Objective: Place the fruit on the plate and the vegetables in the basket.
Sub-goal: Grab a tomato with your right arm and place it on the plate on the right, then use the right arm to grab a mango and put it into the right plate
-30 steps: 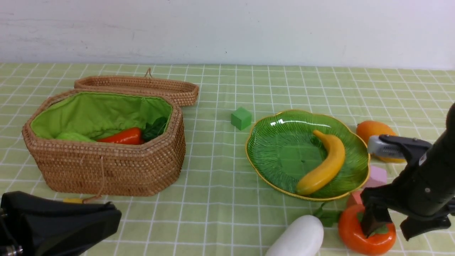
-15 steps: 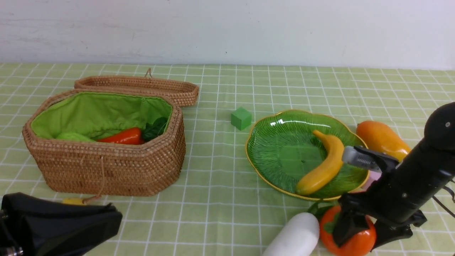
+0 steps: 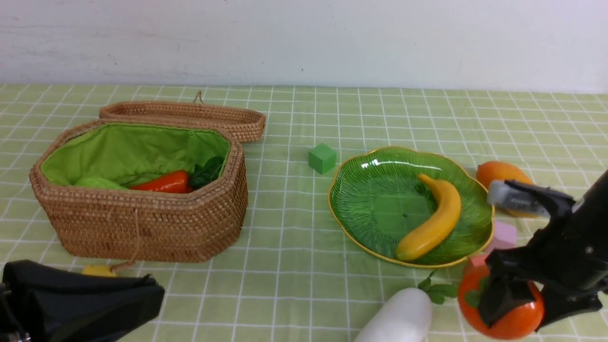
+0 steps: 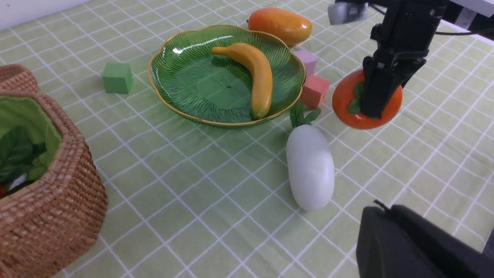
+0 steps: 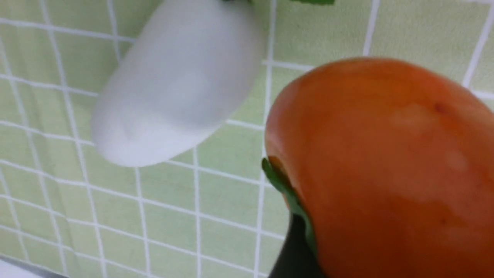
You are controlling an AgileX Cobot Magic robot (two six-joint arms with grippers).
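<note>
The round orange-red persimmon [image 3: 510,325] is tipped on its side between the fingers of my right gripper [image 3: 520,308], which is shut on it near the front right; it fills much of the right half of the right wrist view [image 5: 386,166]. On the green plate [image 3: 361,166] lies the yellow banana [image 3: 434,218]. The mango [image 3: 498,172] rests on the cloth behind the plate's right side. The white radish [image 3: 396,318] lies at the front, left of the persimmon. In the wicker basket [image 3: 142,223] are a red-orange vegetable [image 3: 164,183] and a light green gourd [image 3: 97,183]. My left gripper [image 4: 380,208] is shut and holds nothing at the front left.
A green cube [image 3: 322,157] sits left of the plate. A pink cube [image 3: 503,235] and a red cube [image 3: 475,261] lie by the plate's right front rim. A yellow cube [image 3: 97,270] sits before the basket. The basket lid [image 3: 190,116] lies open behind it.
My right gripper closed on the persimmon. The persimmon now sits tipped in the jaws. The left arm barely moved.
</note>
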